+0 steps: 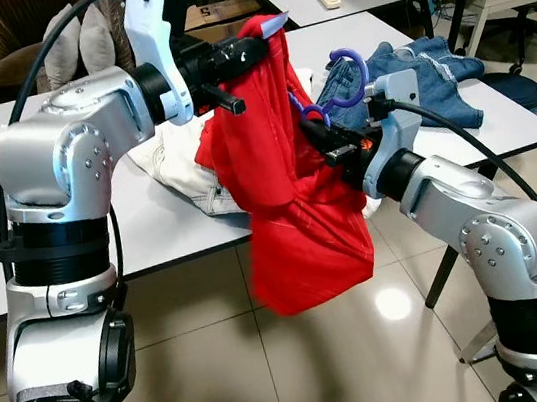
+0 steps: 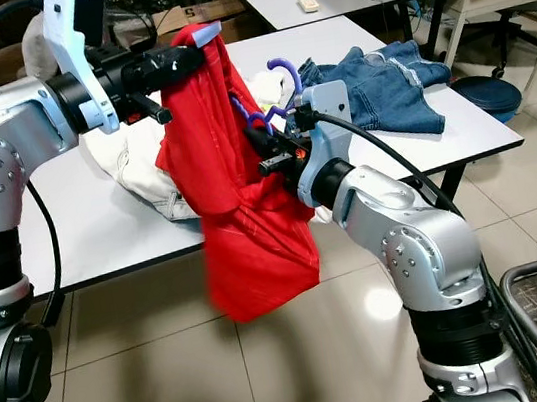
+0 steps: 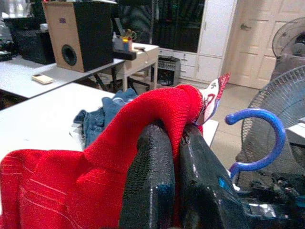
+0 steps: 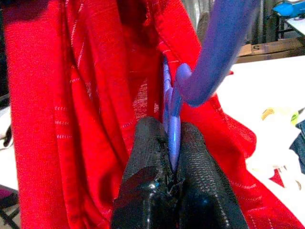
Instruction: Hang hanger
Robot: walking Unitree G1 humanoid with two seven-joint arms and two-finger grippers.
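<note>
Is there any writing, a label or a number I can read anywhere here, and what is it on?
"5": a dark mark on the cardboard box behind the table, apparently that digit.
The collar tag of the red shirt has a red print, too blurred to read.
The speaker carries a small badge, too small to read.
Nothing else is legible.

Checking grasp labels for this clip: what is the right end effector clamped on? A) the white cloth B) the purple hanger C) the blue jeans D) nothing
B: the right end effector is shut on the purple hanger, whose hook curls up beside the red garment.
</note>
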